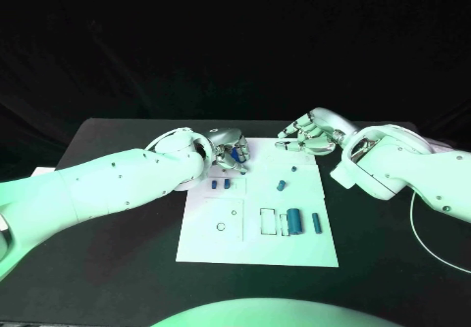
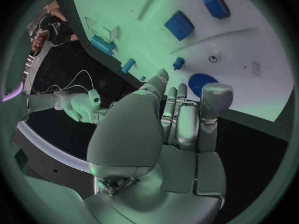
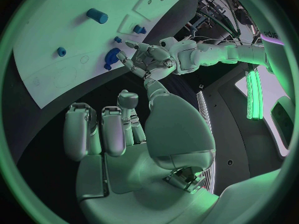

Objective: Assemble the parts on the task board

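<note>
Both arms sit at the far end of the flat white rectangular task board (image 1: 257, 225) on the black table (image 1: 118, 272).

Left robot hand (image 1: 228, 154): fingers apart, nothing held. It hovers over the board's far left corner, just above a round ribbed blue disc part (image 2: 202, 83).

Right robot hand (image 1: 306, 138): fingers loosely curled, empty, at the board's far right edge.

Judgement: the step in hand is picking the disc. I would lower the left hand straight down, close the fingertips on the disc's rim and lift vertically, so the two small blue block parts (image 1: 222, 183) nearby are not nudged.

Recesses: a large blue cylinder part (image 1: 295, 221) lies on its side near the outlined rectangular slots (image 1: 268, 222), a slim blue peg (image 1: 316, 221) beside it. Whether either is seated, I cannot tell.
</note>
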Available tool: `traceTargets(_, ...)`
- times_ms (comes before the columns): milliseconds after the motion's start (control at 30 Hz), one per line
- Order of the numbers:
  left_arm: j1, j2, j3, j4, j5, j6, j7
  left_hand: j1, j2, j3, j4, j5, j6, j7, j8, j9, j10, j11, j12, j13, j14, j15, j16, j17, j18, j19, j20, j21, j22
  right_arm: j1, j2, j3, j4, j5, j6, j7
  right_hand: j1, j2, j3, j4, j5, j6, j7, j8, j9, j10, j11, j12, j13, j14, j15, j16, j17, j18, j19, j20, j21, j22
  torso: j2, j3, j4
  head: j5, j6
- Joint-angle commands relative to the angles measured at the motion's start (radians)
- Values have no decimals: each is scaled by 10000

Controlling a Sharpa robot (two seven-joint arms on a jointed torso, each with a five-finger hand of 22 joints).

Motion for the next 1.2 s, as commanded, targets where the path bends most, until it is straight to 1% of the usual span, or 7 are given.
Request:
traceTargets(33, -10, 136, 1, -99, -1307, 639, -239, -99, 7, -8, 18, 22, 188, -15, -75, -60, 217, -19, -96, -88, 288, -90, 46, -30, -157, 112, 10, 253, 255, -7, 16, 0, 8, -34, 126, 47, 82, 36, -51, -9, 38, 53, -24, 31, 14, -87, 6, -6, 3, 515, -5, -45, 57, 105, -68, 17, -32, 0, -7, 5, -6, -2, -9)
traceTargets(200, -15, 290, -1, -184, -1530, 996, -463, -135, -9, 22, 37, 19, 375, -17, -184, -143, 414, -33, -259, -208, 287, -113, -29, -254, -225, 223, -14, 626, 625, -8, 18, 0, 8, -34, 127, 50, 101, 48, -54, -10, 50, 53, -25, 31, 14, -88, 5, -4, 2, 515, -5, -45, 58, 104, -66, 17, -31, 3, -1, 4, -16, -22, 2)
traceTargets(267, -18, 329, -2, -207, -1585, 1061, -519, -131, -6, 38, 36, 20, 412, -18, -209, -161, 452, -34, -298, -234, 283, -119, -54, -315, -238, 244, -17, 694, 692, -8, 18, -1, 9, -34, 127, 50, 101, 48, -54, -10, 50, 53, -25, 31, 14, -88, 5, -4, 2, 515, -5, -45, 58, 104, -66, 17, -31, 3, -5, 8, 0, -42, -3)
traceTargets(533, -34, 506, -5, -343, -1769, 1321, -759, 46, 106, 314, -45, 35, 654, -40, -330, -252, 788, -79, -480, -346, 280, -159, -127, -581, -305, 346, -53, 1073, 1073, -8, 24, -1, 15, -35, 126, 53, 101, 48, -54, -10, 50, 53, -25, 31, 14, -88, 5, -4, 2, 515, -5, -45, 58, 104, -66, 17, -31, 3, 0, 4, 0, -66, -21)
traceTargets(867, -49, 620, -6, -440, -1880, 1817, -1034, 214, 172, 760, -180, 50, 902, -68, -456, -344, 1108, -126, -702, -416, 275, -204, -116, -733, -332, 359, -93, 1240, 1263, -8, 25, -1, 19, -35, 130, 54, 101, 48, -54, -10, 50, 53, -25, 31, 14, -88, 5, -4, 2, 515, -5, -45, 58, 104, -66, 17, -31, 3, -8, 5, 11, -89, -61)
traceTargets(967, -56, 653, -6, -475, -1908, 1854, -1058, 280, 210, 980, -250, 53, 1004, -72, -487, -369, 1223, -140, -778, -423, 274, -216, -101, -766, -345, 363, -104, 1312, 1344, -8, 28, -1, 21, -35, 131, 57, 101, 48, -54, -10, 50, 53, -25, 31, 14, -88, 5, -4, 2, 515, -5, -45, 58, 104, -66, 17, -31, 3, -9, 3, 9, -90, -61)
traceTargets(1200, -108, 740, -7, -583, -1873, 1763, -943, 161, 148, 1448, -362, 38, 1227, -90, -605, -443, 1550, -177, -994, -411, 269, -243, -51, -858, -382, 380, -126, 1515, 1574, -9, 43, -1, 19, -35, 139, 62, 101, 48, -54, -10, 50, 53, -25, 31, 14, -88, 5, -4, 2, 515, -5, -45, 58, 104, -66, 17, -31, 3, -9, 6, 2, -95, -63)
